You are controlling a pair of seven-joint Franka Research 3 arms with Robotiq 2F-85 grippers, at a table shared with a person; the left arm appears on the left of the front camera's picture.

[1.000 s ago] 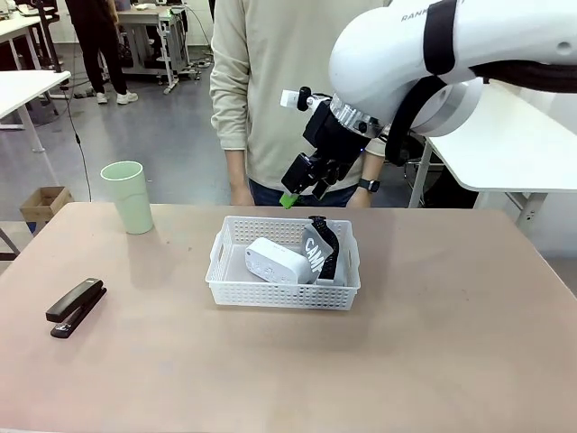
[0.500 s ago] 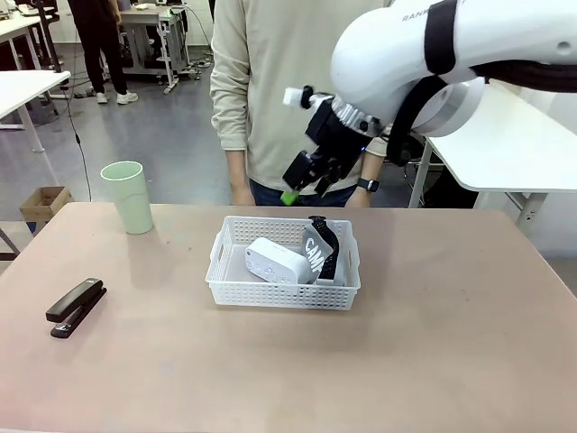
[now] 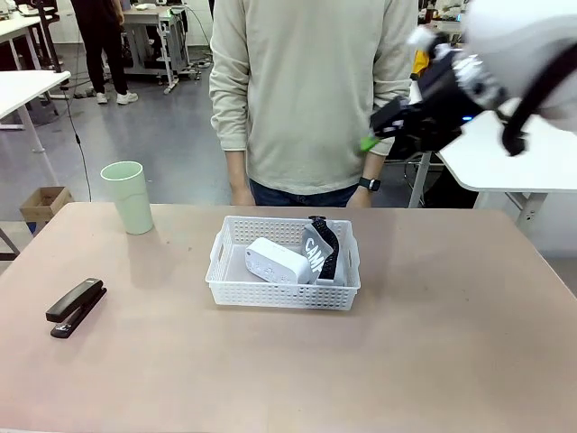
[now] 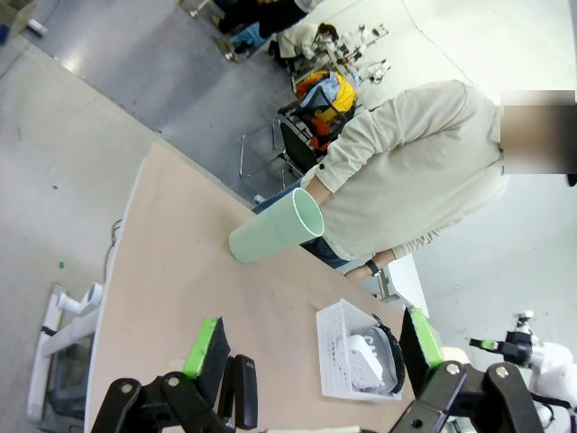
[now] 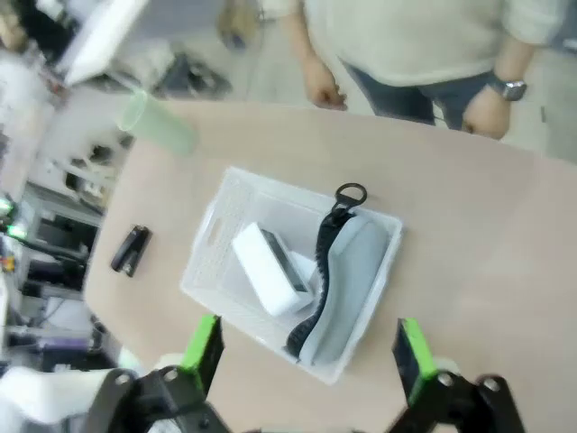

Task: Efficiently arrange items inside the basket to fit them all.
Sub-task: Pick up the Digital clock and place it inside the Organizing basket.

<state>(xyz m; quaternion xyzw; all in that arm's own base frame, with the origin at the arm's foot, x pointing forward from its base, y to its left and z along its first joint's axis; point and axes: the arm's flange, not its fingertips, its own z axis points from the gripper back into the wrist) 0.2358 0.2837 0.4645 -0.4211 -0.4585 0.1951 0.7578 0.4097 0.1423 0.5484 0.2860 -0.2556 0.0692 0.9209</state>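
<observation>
the right gripper [image 3: 377, 135] hangs high over the table [image 3: 433, 343], blurred, just beside the person's [image 3: 311, 90] arm. its jaws are spread wide and nothing is in them. below it, seen between its two green pads [image 5: 203, 347], lies the basket [image 5: 206, 263]. inside, the box [image 5: 266, 271] rests tilted on the side nearer one pad. the pouch [image 5: 352, 271] fills the side nearer the other pad, propped on its long edge against the basket wall, its black zipper edge touching the box. the zipper's ring pull lies at the end toward the person. beyond the basket the person's hands [image 5: 323, 92] hang at the far table edge, a watch [image 5: 512, 88] on one wrist. the stapler [image 5: 132, 250] lies flat on the table, outside the basket and well off past the first pad. the cup [image 5: 158, 124] stands farther off the same way, near the person's edge.

the left gripper [image 4: 313, 343] is released too, jaws wide, holding nothing, high above the table's end. the stapler shows just beside one of its pads, far below. the basket lies nearer the other pad. the cup stands upright ahead of the gripper, between the two pads and close to the person.
</observation>
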